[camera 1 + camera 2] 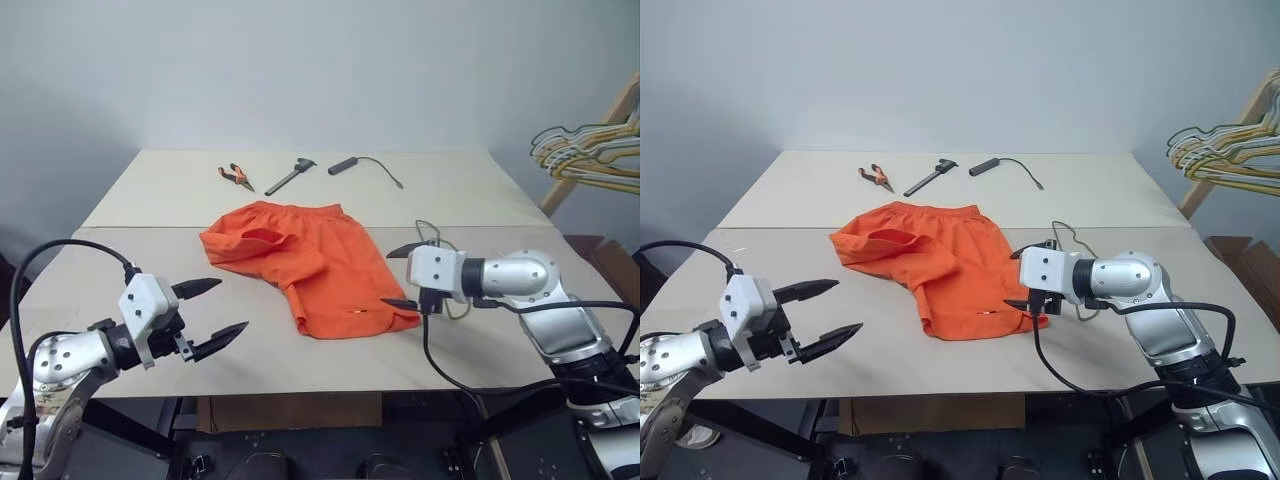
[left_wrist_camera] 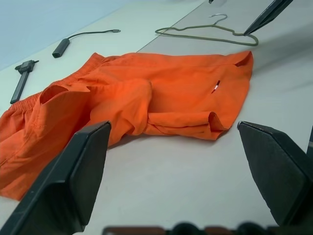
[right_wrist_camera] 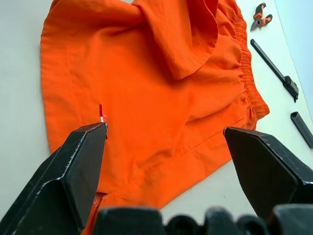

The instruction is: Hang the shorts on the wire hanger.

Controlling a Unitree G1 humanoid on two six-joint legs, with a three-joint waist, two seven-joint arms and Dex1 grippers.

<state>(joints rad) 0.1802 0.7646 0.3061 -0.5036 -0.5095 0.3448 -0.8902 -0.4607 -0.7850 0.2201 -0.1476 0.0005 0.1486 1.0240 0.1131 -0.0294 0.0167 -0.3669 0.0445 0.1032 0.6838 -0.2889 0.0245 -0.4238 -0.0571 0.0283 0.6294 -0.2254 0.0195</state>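
The bright orange shorts (image 1: 300,262) lie crumpled flat in the middle of the table, with one leg folded over and a small white tag (image 2: 215,87) near the hem. The thin dark wire hanger (image 2: 215,27) lies on the table just right of the shorts, partly hidden under my right gripper. My right gripper (image 1: 390,277) is open and hovers over the shorts' right edge, holding nothing. My left gripper (image 1: 228,307) is open and empty, low over the bare table, in front of and left of the shorts.
At the back of the table (image 1: 150,200) lie orange-handled pliers (image 1: 235,176), a black tool (image 1: 290,176) and a black cylinder with a thin cord (image 1: 343,166). A bunch of gold and pale hangers (image 1: 590,150) hangs on a wooden rack at the far right.
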